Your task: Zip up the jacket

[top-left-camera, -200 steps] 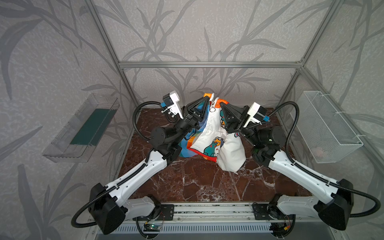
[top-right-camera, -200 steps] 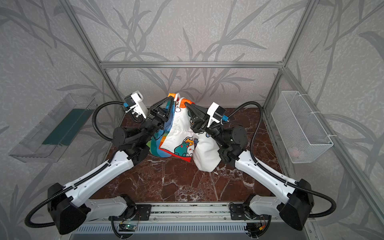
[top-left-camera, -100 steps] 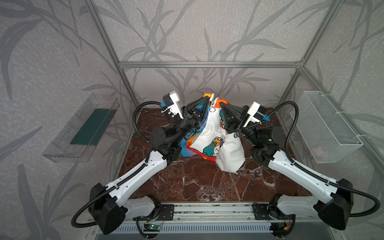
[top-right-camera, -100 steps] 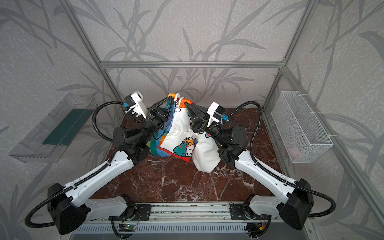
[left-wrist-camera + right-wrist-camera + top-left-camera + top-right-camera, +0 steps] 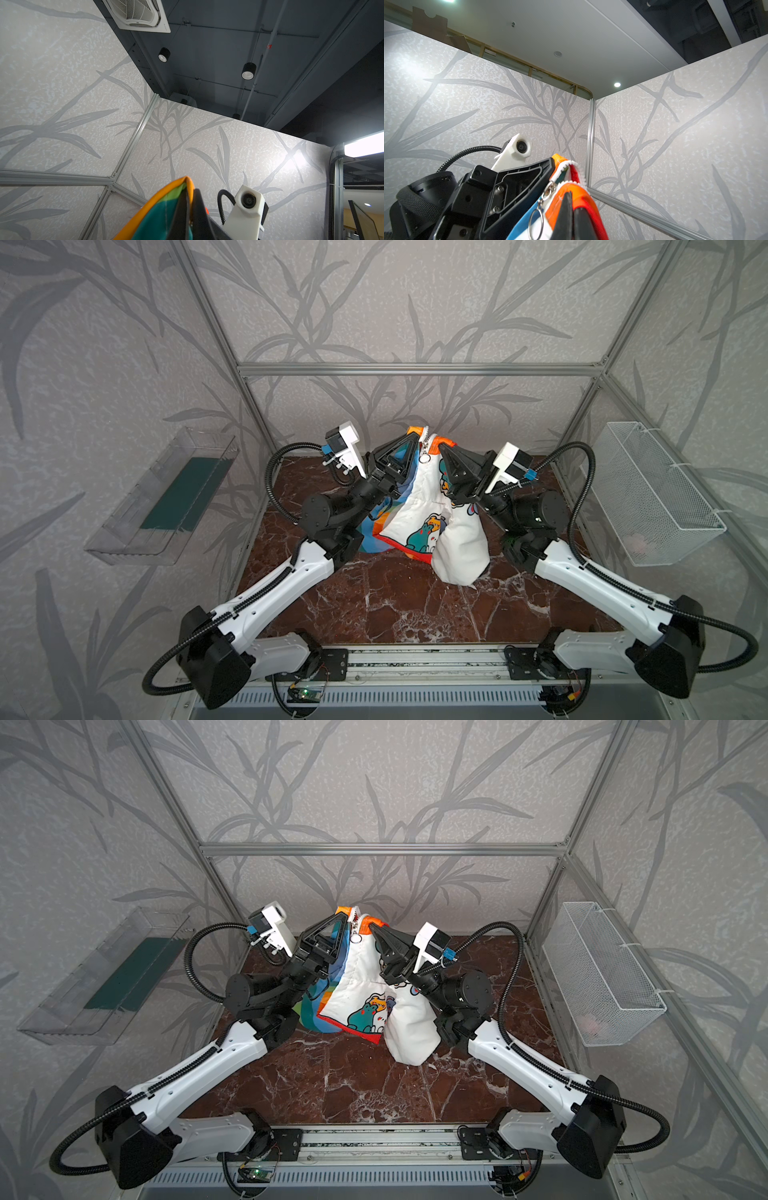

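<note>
**Jacket held up by its top edge between two raised arms**

The brown marbled tabletop spans the floor of the cell. The left arm and right arm rise from the front rail, bend at the elbow and angle inward and upward, meeting near the middle at the back. The jacket hangs between them, and its lower folds hang clear of the tabletop. The left fingers are closed on the orange-trimmed top edge on one side of the zipper. The right fingers are clamped on the other side. The ring pull dangles just below, between the two pairs of fingers. Both wrist views face walls and ceiling and cut off all but that top edge. The left arm hides part of the striped side, and whether the teeth below the pull are joined is hard to make out
</note>
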You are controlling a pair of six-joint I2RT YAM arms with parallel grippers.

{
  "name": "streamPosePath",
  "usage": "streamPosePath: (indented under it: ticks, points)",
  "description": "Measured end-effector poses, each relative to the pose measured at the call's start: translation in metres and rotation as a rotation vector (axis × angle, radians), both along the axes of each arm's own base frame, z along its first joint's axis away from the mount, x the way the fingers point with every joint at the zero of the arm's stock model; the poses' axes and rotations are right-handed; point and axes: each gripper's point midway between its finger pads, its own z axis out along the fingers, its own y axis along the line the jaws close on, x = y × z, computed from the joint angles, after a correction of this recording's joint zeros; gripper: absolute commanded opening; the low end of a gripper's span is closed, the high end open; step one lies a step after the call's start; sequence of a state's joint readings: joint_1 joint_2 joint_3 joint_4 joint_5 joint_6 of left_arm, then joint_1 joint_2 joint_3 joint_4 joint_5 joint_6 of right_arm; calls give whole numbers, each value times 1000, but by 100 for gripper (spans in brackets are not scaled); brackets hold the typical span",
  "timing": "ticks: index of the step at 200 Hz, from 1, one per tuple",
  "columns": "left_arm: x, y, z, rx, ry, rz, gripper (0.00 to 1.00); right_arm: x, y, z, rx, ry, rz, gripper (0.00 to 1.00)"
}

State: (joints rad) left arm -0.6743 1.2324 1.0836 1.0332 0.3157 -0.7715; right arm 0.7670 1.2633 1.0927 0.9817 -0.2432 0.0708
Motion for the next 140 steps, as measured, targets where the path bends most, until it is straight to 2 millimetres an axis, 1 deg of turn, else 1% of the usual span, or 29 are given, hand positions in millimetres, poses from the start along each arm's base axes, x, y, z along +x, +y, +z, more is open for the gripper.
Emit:
streamPosePath:
  ticks: [90, 140]
  points:
    - [-1, -1, 0, -3, 4, -10, 0, 2, 2, 0, 8, 6, 8, 0]
    - [0, -2, -3, 2, 9, -7, 0, 2, 0, 5, 32, 6, 11, 0]
